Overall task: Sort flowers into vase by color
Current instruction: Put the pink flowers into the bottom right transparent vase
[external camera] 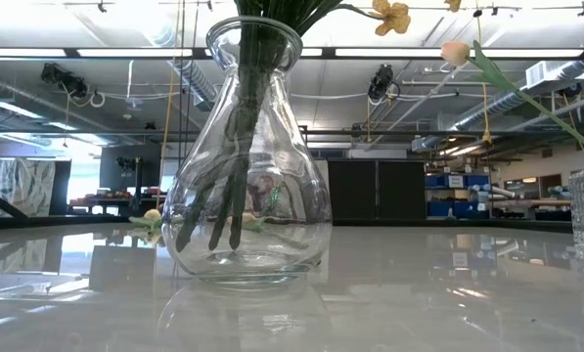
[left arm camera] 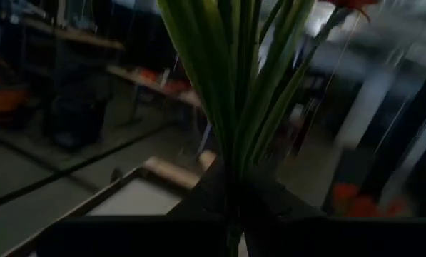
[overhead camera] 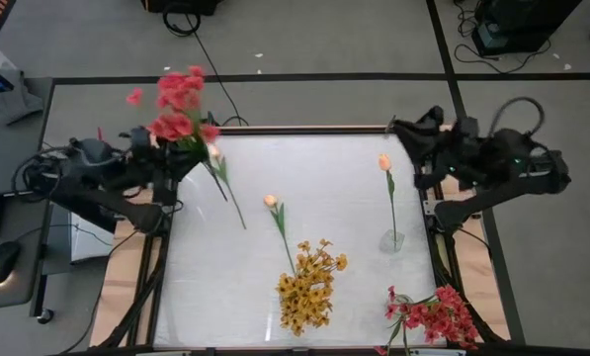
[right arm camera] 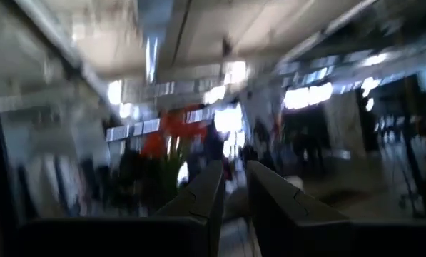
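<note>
My left gripper [overhead camera: 184, 161] [left arm camera: 234, 187] stands at the table's far left corner, shut on a bushy red-pink flower bunch [overhead camera: 179, 103]. One peach tulip [overhead camera: 215, 154] lies on the table just beside it. In the near middle, a glass vase [external camera: 246, 186] holds the yellow-orange cluster [overhead camera: 308, 287], and a second peach tulip [overhead camera: 271, 201] lies on the table behind it. A third peach tulip [overhead camera: 384, 161] stands in a small glass [overhead camera: 391, 239] to the right. My right gripper [overhead camera: 405, 129] [right arm camera: 235, 191] waits at the far right corner, fingers almost together, holding nothing. My left gripper pinches the red-pink bunch by its gathered green stems [left arm camera: 235, 153] between the two fingers. It comes level from the table's left, across the stems. The bunch is lifted clear and rises about upright above the fingers, blossoms on top.
Another red-pink cluster [overhead camera: 435, 316] sits at the near right corner of the white table [overhead camera: 334, 178]. A wooden frame [overhead camera: 275, 129] runs round the table top. The white surface between the vases and the far edge is bare but for the two tulips lying there.
</note>
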